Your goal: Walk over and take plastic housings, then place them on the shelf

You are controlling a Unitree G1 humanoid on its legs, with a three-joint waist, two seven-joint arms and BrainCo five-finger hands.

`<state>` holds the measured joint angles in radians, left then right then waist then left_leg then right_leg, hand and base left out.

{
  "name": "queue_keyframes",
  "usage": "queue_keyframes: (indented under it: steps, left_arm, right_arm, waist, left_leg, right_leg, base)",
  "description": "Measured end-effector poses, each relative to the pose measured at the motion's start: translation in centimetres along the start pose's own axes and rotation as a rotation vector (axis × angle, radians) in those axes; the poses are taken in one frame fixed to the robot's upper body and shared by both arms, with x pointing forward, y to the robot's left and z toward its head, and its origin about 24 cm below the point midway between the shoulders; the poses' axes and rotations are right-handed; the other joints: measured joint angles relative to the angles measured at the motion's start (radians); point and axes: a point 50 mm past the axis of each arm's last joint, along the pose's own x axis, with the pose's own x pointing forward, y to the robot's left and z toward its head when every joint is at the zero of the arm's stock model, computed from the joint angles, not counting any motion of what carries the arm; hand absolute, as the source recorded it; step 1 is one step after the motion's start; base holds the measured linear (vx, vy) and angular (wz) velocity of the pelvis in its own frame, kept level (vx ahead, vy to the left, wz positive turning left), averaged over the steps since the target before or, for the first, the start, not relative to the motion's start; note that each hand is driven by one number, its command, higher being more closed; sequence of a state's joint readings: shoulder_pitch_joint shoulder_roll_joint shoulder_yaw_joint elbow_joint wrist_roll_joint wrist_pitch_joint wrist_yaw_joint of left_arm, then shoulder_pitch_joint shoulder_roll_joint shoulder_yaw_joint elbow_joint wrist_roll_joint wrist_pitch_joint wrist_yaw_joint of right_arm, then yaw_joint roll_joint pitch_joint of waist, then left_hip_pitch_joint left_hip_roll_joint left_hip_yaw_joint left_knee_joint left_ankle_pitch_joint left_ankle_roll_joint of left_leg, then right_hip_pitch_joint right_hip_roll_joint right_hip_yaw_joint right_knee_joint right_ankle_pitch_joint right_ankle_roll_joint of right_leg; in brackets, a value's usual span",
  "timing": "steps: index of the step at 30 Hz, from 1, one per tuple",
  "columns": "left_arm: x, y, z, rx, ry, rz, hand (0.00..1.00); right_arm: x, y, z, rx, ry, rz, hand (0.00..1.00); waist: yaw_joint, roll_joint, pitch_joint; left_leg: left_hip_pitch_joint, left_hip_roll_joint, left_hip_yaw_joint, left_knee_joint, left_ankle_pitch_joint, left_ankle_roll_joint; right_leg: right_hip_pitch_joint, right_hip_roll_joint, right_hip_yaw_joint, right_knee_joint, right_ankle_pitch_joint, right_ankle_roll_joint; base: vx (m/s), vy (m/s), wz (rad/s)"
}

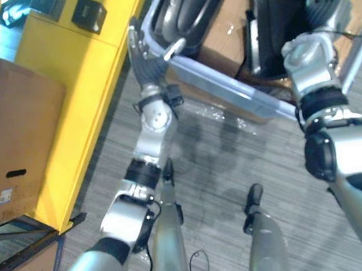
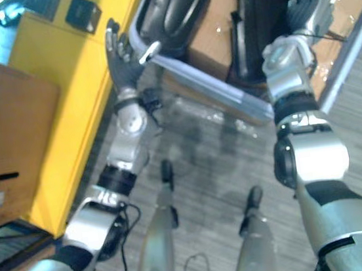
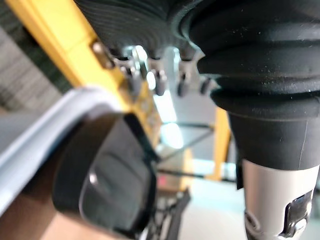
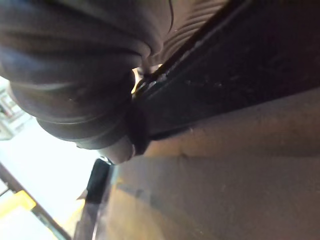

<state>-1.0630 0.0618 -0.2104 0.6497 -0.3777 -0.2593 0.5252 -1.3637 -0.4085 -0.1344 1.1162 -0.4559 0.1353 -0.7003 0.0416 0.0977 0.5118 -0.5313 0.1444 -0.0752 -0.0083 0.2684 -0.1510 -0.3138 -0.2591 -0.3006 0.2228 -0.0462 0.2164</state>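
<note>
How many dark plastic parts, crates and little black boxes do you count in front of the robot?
Dark plastic housings in the crate: 2
Blue-grey crate: 1
Small black boxes on the yellow shelf: 2
Total: 5

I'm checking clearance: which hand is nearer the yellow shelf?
Left. The left hand is raised close beside the yellow shelf, at a corner of the bin; the right hand is across the bin, by the upright black housing.
</note>
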Motion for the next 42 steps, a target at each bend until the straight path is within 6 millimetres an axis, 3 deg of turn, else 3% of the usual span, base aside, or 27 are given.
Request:
queue_keyframes:
  steps: [8, 14, 18, 20, 24, 28, 34, 42]
  left_arm:
    - [1.1, -0.7, -0.2, -0.059, 0.074, -0.029, 0.00]
    - [2.3, -1.7, 0.8, -0.110, 0.098, -0.078, 0.00]
    - [3.0, -1.6, 1.6, -0.174, 0.104, -0.082, 0.00]
    - [3.2, -1.4, 1.8, -0.191, 0.107, -0.079, 0.00]
    - [3.4, -1.6, 2.2, -0.200, 0.100, -0.080, 0.00]
    - [3.7, -1.3, 2.6, -0.210, 0.090, -0.065, 0.00]
    - [3.9, -1.1, 2.9, -0.228, 0.084, -0.047, 0.00]
    - [3.9, -1.1, 3.0, -0.193, 0.067, -0.045, 0.00]
  right_arm:
    - [0.6, -0.4, 2.6, 0.019, -0.048, -0.015, 1.00]
    - [0.6, -0.9, 4.8, 0.043, -0.130, -0.048, 1.00]
    - [-0.2, -0.9, 7.5, 0.096, -0.234, -0.061, 1.00]
    - [-0.8, -0.9, 9.0, 0.132, -0.284, -0.076, 1.00]
    - [-2.0, -2.0, 11.4, 0.187, -0.415, -0.139, 1.00]
    - [-3.5, -1.8, 11.8, 0.206, -0.477, -0.159, 1.00]
    - [-5.1, -0.8, 10.2, 0.225, -0.463, -0.137, 1.00]
    - [-6.4, -1.1, 10.2, 0.262, -0.502, -0.152, 1.00]
  waist:
    - [-0.014, -0.008, 0.005]
    - [-0.027, -0.036, 0.021]
    - [-0.036, -0.037, 0.022]
    - [-0.055, -0.037, 0.022]
    - [-0.063, -0.038, 0.022]
    - [-0.064, -0.060, 0.020]
    - [-0.081, -0.082, 0.020]
    - [-0.082, -0.082, 0.020]
  left_leg:
    - [-0.008, 0.001, 0.001, 0.001, 0.000, 0.000]
    - [-0.018, 0.002, 0.008, 0.001, 0.000, 0.000]
    - [-0.018, 0.004, 0.030, 0.000, 0.000, 0.000]
    - [-0.017, 0.005, 0.031, 0.000, 0.000, 0.000]
    - [-0.009, 0.007, 0.037, 0.000, 0.000, 0.000]
    - [0.009, 0.009, 0.056, 0.001, -0.001, 0.000]
    - [0.018, 0.010, 0.058, 0.001, -0.001, 0.000]
    - [0.034, 0.010, 0.061, 0.001, -0.001, 0.000]
  right_leg:
    - [-0.008, 0.001, 0.000, -0.002, 0.000, 0.000]
    - [-0.025, 0.001, 0.008, -0.007, 0.006, 0.001]
    - [-0.038, 0.000, 0.029, -0.011, 0.013, 0.002]
    - [-0.038, 0.000, 0.029, -0.012, 0.014, 0.002]
    - [-0.037, 0.001, 0.039, -0.011, 0.014, 0.002]
    - [-0.035, -0.001, 0.059, -0.006, 0.014, 0.002]
    - [-0.034, -0.001, 0.066, 0.003, 0.014, 0.002]
    - [-0.030, -0.002, 0.075, 0.017, 0.013, 0.002]
  base:
    - [0.00, -0.015, -0.01]
    - [-0.01, -0.013, -0.03]
    - [0.00, -0.024, -0.13]
    - [0.00, 0.000, 0.00]
    - [-0.01, -0.019, -0.05]
    - [-0.02, -0.016, -0.12]
    - [-0.02, -0.011, -0.02]
    - [0.00, -0.007, -0.01]
